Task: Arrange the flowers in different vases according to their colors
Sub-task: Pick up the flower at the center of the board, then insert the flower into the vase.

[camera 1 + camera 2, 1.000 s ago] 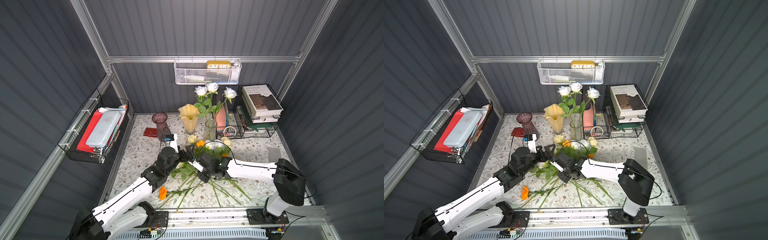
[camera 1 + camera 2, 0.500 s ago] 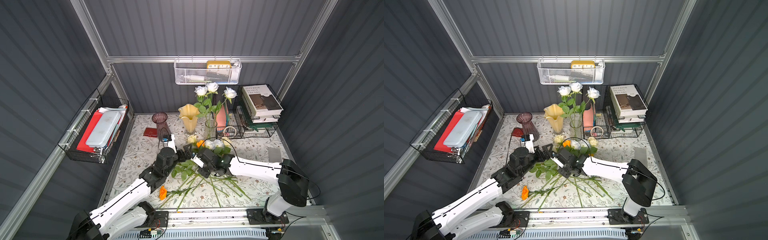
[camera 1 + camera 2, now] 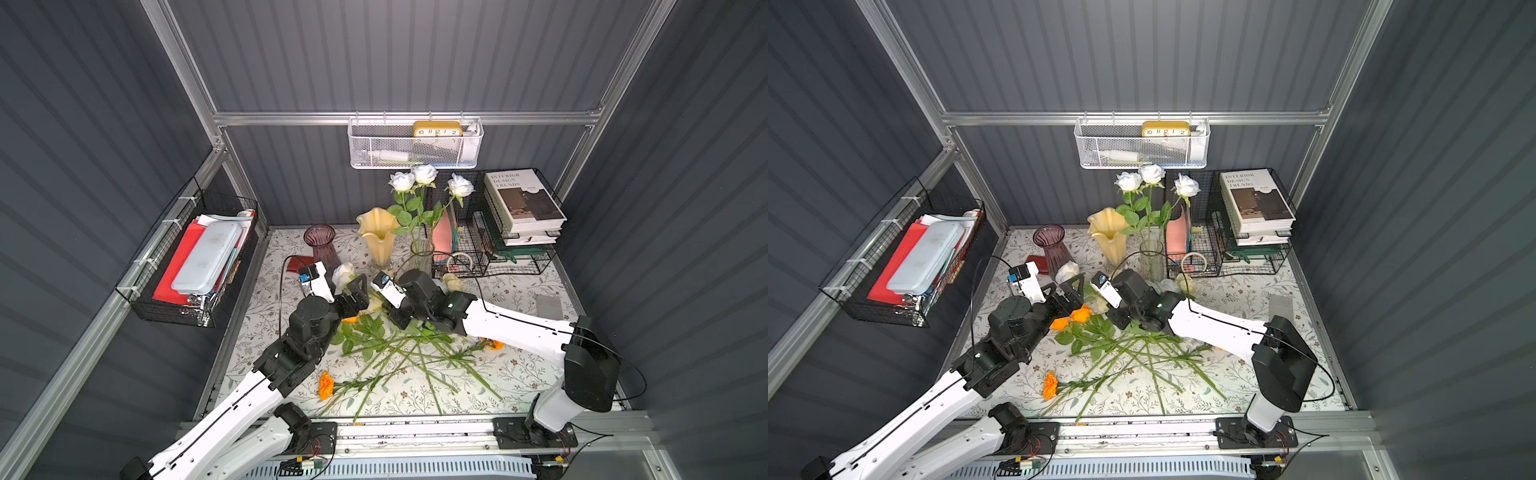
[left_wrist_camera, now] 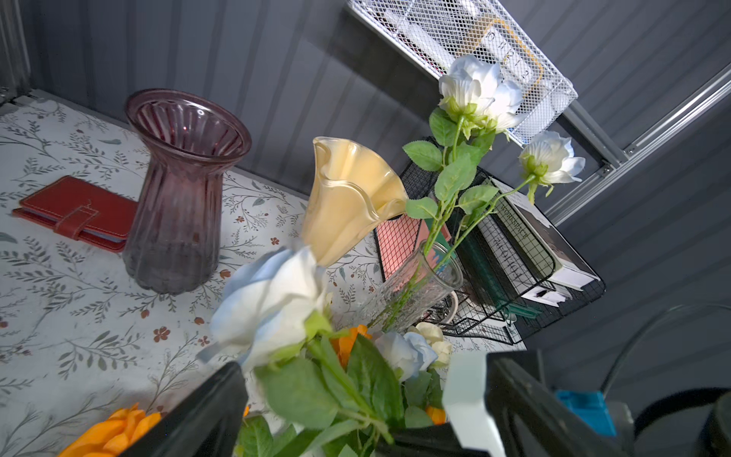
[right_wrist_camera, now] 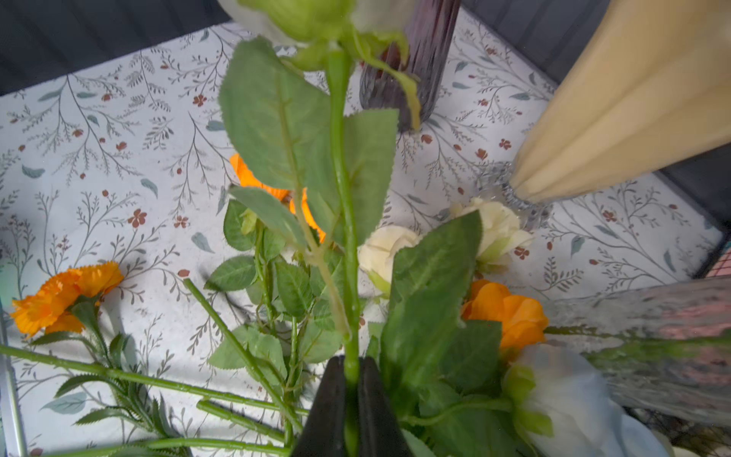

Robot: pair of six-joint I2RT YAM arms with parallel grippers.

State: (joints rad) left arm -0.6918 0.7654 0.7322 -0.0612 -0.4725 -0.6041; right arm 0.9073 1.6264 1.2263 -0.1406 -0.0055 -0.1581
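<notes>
**A:** The left gripper (image 3: 354, 291) is sitting wide open and gripping nothing, in front of the cream-yellow vase (image 3: 378, 237) and slightly to its left. What is showing between its fingers?

**B:** A white rose (image 3: 344, 274). Its bloom is poking out just past those spread fingers, toward the purple vase (image 3: 320, 245) standing left of the cream-yellow vase. I cannot tell whether the fingers are touching the stem.

**A:** Then what is holding it?

**B:** The right gripper (image 5: 347, 368), directly in front of the cream-yellow vase. Its jaws are pinching shut on the green stem, well below the bloom, and holding the rose up off the tablecloth (image 3: 519, 374).

**A:** Why that way?

**B:** The low grip is probably leaving bloom and leaves free. The open left gripper is looking ready to take or steady the stem.

**A:** Where is it likely going?

**B:** I am guessing the clear vase (image 3: 422, 253), just right of the cream-yellow vase, since three white roses (image 3: 424, 174) are already standing there. The other two vases are looking empty. Loose flowers (image 3: 326, 385), orange and cream, are lying in front of the cream-yellow vase.
</notes>
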